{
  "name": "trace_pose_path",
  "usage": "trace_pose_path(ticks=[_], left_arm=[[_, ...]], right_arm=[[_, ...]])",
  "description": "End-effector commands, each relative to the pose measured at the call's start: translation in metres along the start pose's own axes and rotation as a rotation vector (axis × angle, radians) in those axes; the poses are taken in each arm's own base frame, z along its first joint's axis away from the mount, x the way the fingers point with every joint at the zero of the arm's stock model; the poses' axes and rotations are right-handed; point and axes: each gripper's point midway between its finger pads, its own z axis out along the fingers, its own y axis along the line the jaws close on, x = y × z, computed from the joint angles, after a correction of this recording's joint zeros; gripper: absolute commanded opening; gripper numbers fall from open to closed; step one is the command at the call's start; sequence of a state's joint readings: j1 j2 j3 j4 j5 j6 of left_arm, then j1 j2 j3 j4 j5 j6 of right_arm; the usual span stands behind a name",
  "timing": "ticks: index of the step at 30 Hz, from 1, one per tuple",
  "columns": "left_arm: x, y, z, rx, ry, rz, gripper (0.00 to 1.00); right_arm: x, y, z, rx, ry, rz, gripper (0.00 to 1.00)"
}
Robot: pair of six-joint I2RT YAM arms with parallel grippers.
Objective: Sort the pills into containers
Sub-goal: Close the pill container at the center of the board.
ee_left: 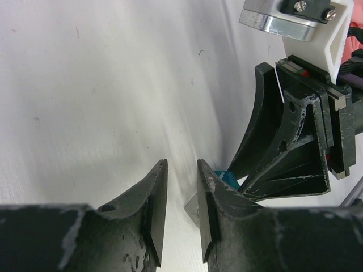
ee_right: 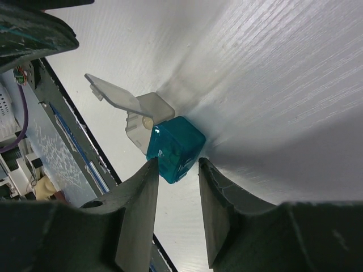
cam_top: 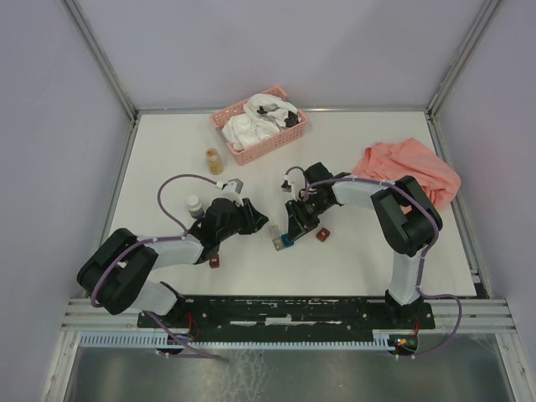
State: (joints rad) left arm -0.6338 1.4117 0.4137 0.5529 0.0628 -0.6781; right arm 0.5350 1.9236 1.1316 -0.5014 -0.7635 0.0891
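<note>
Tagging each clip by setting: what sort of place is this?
Likely a robotics lab workcell, not a home: a white tabletop boxed in by plain pale walls on aluminium frame posts, a black mounting plate at the near edge, and staged props like the pink slatted plastic basket.

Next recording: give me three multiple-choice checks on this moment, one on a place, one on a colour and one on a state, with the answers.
1. Where does the orange cloth lie?
A. On the right side of the table
B. Inside the pink basket
C. Under the left arm

2. What colour is the small box at the fingertips of the right gripper?
A. Dark red
B. Teal
C. Yellow

3. How is the lid of the grey box beside it?
A. Shut
B. Missing
C. Flipped open

Answers: 1 A, the top view shows it spread near the table's right edge. 2 B, the right wrist view shows a clear teal cube between the tips. 3 C, the lid stands up and away from the box's top.
</note>
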Motion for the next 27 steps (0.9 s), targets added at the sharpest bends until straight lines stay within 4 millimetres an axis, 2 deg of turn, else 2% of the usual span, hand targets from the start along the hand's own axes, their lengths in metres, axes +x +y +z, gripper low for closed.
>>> trace_pose_path(ticks=[1,16,27], left_arm=[[-0.016,-0.011,0.007,0.038,-0.03,0.043,0.33],[-0.007,-0.014,0.013,0.063,0.03,0.055,0.28],[0.002,-0.046,-0.005,0.242,0.075,0.038,0.21]], right_arm=[[-0.015,0.001,0.003,-0.001,-0.041,0.005,0.41],[-0.015,-0.007,0.006,0.042,-0.043,0.041,0.35],[-0.014,-0.008,0.006,0.044,-0.037,0.045,0.34]])
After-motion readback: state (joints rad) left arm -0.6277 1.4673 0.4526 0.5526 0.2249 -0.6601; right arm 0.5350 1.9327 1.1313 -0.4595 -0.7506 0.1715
